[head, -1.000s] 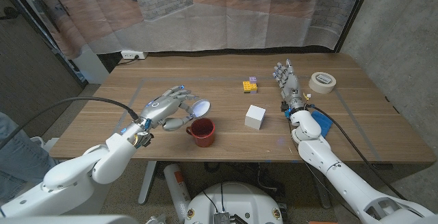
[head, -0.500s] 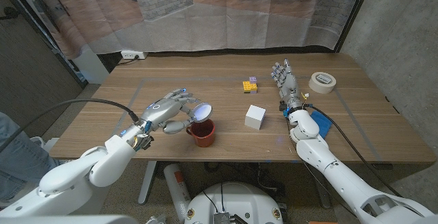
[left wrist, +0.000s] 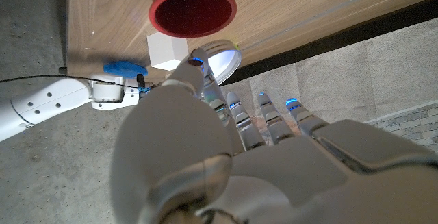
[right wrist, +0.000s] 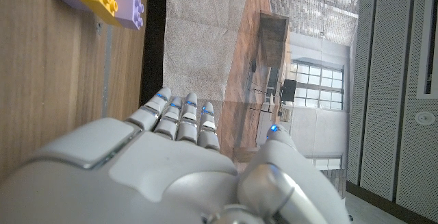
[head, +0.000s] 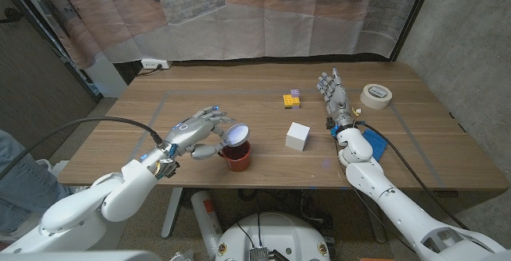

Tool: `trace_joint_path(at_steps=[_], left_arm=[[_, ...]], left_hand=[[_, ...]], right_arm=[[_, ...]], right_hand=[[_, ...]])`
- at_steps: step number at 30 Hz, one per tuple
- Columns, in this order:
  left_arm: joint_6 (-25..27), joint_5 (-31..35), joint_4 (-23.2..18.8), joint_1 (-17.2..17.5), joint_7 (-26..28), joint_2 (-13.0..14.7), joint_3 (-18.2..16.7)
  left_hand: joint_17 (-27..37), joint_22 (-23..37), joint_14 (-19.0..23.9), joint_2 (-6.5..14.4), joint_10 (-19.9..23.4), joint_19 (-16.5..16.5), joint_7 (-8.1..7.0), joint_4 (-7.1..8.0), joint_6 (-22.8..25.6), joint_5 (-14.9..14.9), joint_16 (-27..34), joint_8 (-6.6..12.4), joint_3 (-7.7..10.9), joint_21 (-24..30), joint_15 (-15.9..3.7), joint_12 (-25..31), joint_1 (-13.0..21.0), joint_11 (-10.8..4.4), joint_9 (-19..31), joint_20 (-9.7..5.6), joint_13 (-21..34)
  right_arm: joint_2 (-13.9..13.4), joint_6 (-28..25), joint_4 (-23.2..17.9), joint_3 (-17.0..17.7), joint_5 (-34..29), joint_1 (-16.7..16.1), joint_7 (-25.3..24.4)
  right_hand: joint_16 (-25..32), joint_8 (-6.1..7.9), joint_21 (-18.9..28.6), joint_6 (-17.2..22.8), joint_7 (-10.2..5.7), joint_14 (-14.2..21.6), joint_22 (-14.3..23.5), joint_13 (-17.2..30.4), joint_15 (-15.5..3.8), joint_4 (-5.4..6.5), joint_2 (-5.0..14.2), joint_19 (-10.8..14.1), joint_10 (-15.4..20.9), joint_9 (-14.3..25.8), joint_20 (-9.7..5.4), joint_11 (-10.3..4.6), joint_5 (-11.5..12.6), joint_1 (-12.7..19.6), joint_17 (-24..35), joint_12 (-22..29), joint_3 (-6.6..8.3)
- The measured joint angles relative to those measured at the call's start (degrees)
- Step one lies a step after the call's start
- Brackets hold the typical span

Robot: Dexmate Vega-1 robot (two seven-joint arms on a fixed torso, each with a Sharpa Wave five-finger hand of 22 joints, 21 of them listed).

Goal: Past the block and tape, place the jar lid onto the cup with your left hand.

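Left robot hand point(head: 196, 131) pinches the jar lid point(head: 236, 134) by its rim at the fingertips, tilted, just above the red cup point(head: 235, 155). We judge the lid light, stiff and slick, so an edge hold suits it. Right robot hand point(head: 334, 95) stands idle with fingers straight and empty, white block point(head: 298, 136) and tape point(head: 375, 95) nearby on the desk point(head: 239, 93).

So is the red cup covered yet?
Not yet. The left hand holds the round white jar lid tilted above the open red cup.
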Motion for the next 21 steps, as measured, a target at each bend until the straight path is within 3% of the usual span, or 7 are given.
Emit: trace_joint_path(at_steps=[21], left_arm=[[0.73,1.51,-1.02,0.73,-3.85,-2.98,-0.63]], left_hand=[[0.00,0.00,-0.58,-0.37,-0.44,-0.51,-0.09,0.01,0.09,-0.02,0.00,-0.29,0.45,-0.23,0.00,0.00,0.37,0.00,0.00,0.08,0.00]], right_arm=[[-0.53,-0.20,0.65,0.36,0.30,0.66,0.48]], right_hand=[[0.00,0.00,0.00,0.00,0.00,0.00,0.00,0.00,0.00,0.00,0.00,0.00,0.00,0.00,0.00,0.00,0.00,0.00,0.00,0.00,0.00]])
